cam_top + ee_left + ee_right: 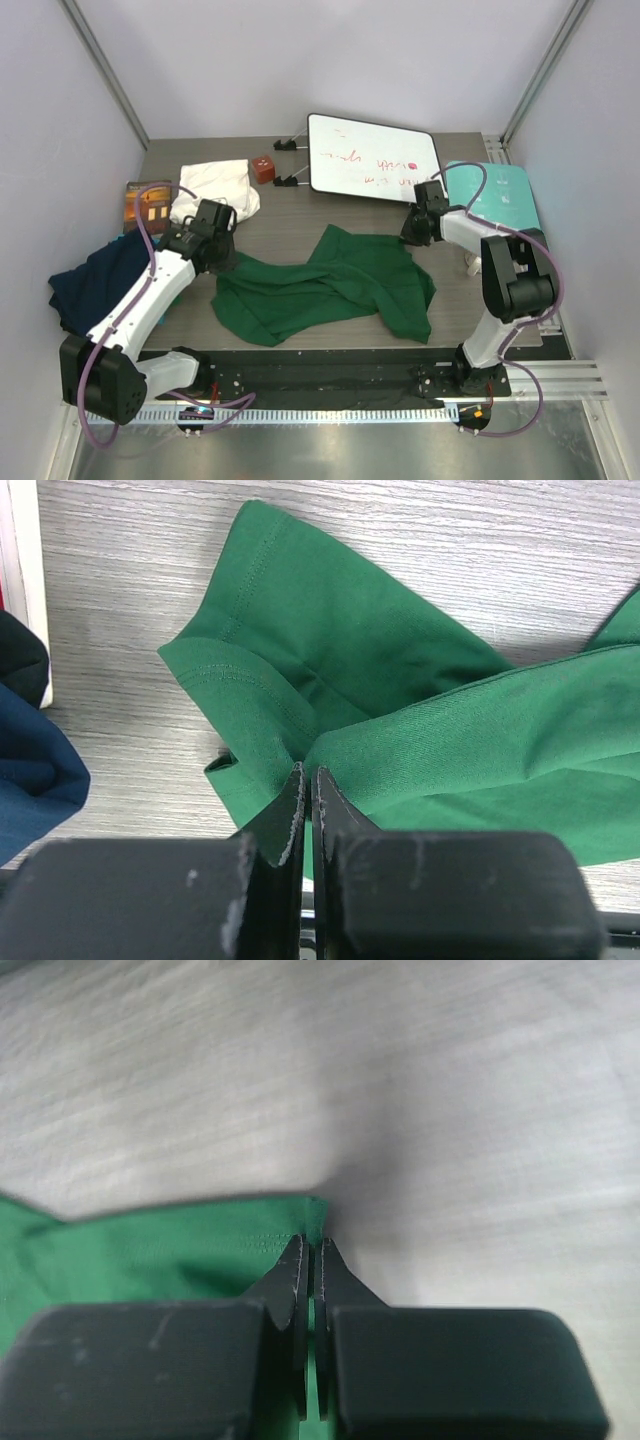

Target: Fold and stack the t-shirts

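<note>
The dark green t-shirt [330, 285] lies crumpled and spread across the middle of the table. My left gripper [224, 258] is at its left end, shut on a gathered fold of green cloth [330, 650], jaws [308, 772] pinched together. My right gripper [412, 238] is at the shirt's upper right corner and is shut on the hem edge [150, 1250], the tips [312, 1242] clamping a thin strip of green. The navy blue t-shirt [95, 280] hangs bunched over the table's left edge and shows in the left wrist view [30, 770]. The cream-white t-shirt [215, 188] lies crumpled at the back left.
A whiteboard [372, 155] on clips stands at the back centre, with a small red-brown cube [263, 168] to its left. A teal board [495, 195] lies at the right edge behind the right arm. A brown book [148, 205] sits at the left, beside the white shirt.
</note>
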You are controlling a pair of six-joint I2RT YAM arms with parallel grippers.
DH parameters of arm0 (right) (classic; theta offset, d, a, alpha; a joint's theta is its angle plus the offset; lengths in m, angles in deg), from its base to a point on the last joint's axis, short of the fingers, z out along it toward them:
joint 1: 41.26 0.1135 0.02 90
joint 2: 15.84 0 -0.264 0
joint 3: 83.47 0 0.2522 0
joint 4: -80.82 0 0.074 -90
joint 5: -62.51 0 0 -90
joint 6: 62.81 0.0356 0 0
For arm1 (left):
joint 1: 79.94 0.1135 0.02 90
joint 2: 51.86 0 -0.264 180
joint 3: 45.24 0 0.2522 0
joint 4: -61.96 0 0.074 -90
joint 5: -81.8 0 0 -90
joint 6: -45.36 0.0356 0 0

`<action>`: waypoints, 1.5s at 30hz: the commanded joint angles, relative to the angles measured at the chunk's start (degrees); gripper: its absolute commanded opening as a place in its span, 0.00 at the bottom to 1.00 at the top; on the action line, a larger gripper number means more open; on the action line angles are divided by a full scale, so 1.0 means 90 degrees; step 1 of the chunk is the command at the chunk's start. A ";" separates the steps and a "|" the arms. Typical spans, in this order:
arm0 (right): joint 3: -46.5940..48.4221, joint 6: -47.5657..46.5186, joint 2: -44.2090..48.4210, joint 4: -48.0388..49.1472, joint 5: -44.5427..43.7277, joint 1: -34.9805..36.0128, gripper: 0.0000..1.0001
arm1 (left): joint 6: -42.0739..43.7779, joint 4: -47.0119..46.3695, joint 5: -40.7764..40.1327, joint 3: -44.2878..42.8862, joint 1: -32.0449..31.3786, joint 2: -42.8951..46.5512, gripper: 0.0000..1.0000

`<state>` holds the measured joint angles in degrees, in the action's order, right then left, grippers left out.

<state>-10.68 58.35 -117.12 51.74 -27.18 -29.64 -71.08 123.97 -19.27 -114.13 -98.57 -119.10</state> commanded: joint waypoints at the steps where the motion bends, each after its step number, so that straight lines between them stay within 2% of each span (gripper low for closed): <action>1: -0.0220 -0.0180 0.1336 -0.0047 -0.0231 0.0018 0.01 | 0.0018 -0.0195 -0.0068 0.0042 0.0010 -0.0029 0.00; 7: -0.0104 -0.0444 0.3086 -0.0359 -0.0269 0.0008 0.01 | -0.0100 -0.0107 -0.0878 -0.0055 0.0010 0.0323 0.00; 10: 0.0491 -0.0590 0.3771 -0.0817 -0.0445 0.0018 0.01 | -0.0129 -0.0039 -0.1249 -0.0240 0.0010 0.0527 0.00; 14: 0.1826 -0.0698 0.4123 -0.1520 -0.0475 0.0018 0.01 | -0.0187 0.0137 -0.1738 -0.0572 0.0010 0.0801 0.00; 20: 0.3087 -0.0718 0.4709 -0.2273 -0.0368 0.0008 0.01 | -0.0207 0.0692 -0.2275 -0.1217 0.0010 0.1571 0.00; 25: 0.3675 -0.0669 0.5206 -0.2878 -0.0348 -0.0002 0.01 | -0.0100 0.0995 -0.2237 -0.1910 0.0010 0.1798 0.00; 27: 0.3832 -0.0679 0.5305 -0.3238 -0.0299 0.0018 0.01 | -0.0080 0.1288 -0.1828 -0.2202 0.0010 0.1613 0.01; 28: 0.3871 -0.0679 0.5344 -0.3405 -0.0280 0.0018 0.01 | -0.0090 0.1367 -0.1691 -0.2262 0.0010 0.1554 0.05; 29: 0.3891 -0.0688 0.5422 -0.3551 -0.0260 0.0008 0.01 | -0.0138 0.1474 -0.1593 -0.2272 0.0010 0.1495 0.14; 30: 0.3852 -0.0679 0.5500 -0.3814 -0.0250 0.0008 0.01 | -0.0158 0.1475 -0.1418 -0.2185 0.0010 0.1427 0.34; 33: 0.3307 -0.0572 0.5949 -0.4137 -0.0221 0.0008 0.01 | -0.0314 0.1397 -0.1319 -0.1864 0.0010 0.1388 0.54; 38: 0.1504 -0.0288 0.6710 -0.4363 0.0128 0.0018 0.01 | -0.0539 0.0978 -0.0763 -0.1307 0.0010 0.1212 0.57; 41: 0.0575 -0.0083 0.7053 -0.4383 0.0432 0.0008 0.01 | -0.0666 0.0753 -0.0197 -0.0955 0.0010 0.0950 0.53; 45: -0.0112 -0.0015 0.7336 -0.4402 0.0531 0.0018 0.01 | -0.0832 0.0363 0.0419 -0.0526 0.0000 0.0665 0.50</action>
<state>-7.78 56.43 -53.21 11.86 -25.12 -29.38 -76.33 132.67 -22.82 -121.30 -98.62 -111.74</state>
